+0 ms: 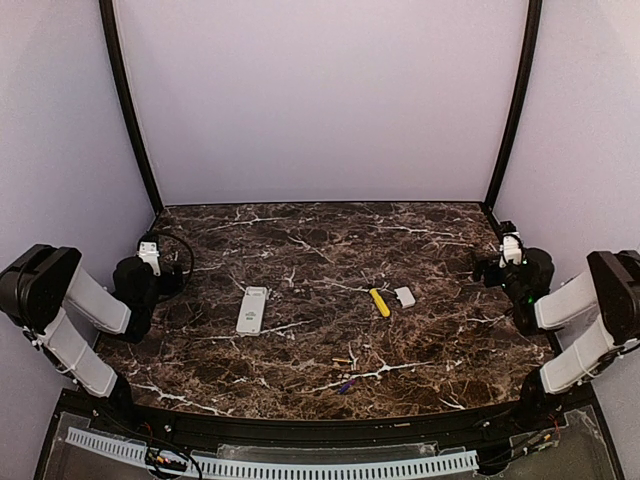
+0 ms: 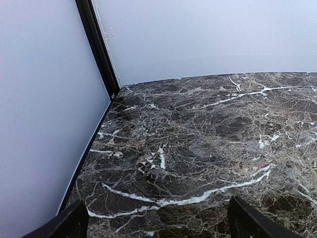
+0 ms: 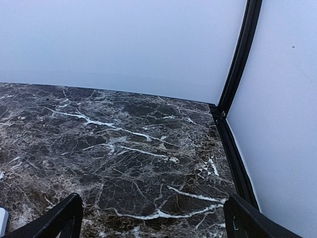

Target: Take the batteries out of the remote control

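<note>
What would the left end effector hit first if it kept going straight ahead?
No loose object lies ahead of the left end effector; it would likely meet the dark veined marble tabletop, or the pale back wall beyond.

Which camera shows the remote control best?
The top external view: the whole remote control lies in plain sight on the marble table. The left wrist view shows none of it; a white sliver at the right wrist view's edge cannot be identified.

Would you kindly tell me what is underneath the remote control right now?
The remote control lies flat on the marble table; nothing shows from beneath it. Its underside is covered from view.
</note>
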Available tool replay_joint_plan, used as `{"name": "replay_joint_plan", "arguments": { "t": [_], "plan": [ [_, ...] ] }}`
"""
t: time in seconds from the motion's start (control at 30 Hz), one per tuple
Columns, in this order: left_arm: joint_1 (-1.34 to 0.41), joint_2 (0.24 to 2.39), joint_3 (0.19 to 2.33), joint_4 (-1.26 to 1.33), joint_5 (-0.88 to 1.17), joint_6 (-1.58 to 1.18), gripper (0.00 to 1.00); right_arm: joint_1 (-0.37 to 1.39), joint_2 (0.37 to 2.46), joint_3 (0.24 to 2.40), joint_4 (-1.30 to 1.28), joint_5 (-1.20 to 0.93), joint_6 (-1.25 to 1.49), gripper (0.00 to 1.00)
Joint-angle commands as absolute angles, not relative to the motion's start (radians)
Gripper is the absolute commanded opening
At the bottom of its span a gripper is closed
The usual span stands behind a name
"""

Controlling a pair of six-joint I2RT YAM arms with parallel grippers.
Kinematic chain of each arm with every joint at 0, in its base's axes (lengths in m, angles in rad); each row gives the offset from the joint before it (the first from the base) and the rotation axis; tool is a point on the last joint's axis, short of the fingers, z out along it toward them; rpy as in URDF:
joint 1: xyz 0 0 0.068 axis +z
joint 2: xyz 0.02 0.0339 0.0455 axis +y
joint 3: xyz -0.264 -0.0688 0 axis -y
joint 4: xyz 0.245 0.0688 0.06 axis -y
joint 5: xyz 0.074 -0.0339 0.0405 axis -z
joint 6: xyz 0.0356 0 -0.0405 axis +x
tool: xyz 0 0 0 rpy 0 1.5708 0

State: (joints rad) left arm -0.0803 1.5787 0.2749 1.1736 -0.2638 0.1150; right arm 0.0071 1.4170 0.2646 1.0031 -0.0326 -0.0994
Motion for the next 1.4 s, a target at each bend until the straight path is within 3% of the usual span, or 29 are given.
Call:
{"name": "replay_joint_plan", "arguments": {
  "t": [0.0,1.37],
  "plan": [
    [-0.073,1.58,0.272,1.193,-0.277,0.104,0.98,-0.033,1.539,0.254,1.226,-0.083,-0.074,0.99],
    [-0.073,1.58,0.27,1.195,-0.277,0.104,0.99,-0.069,1.548,0.277,1.174,-0.135,-0.049,0.99]
  ]
}}
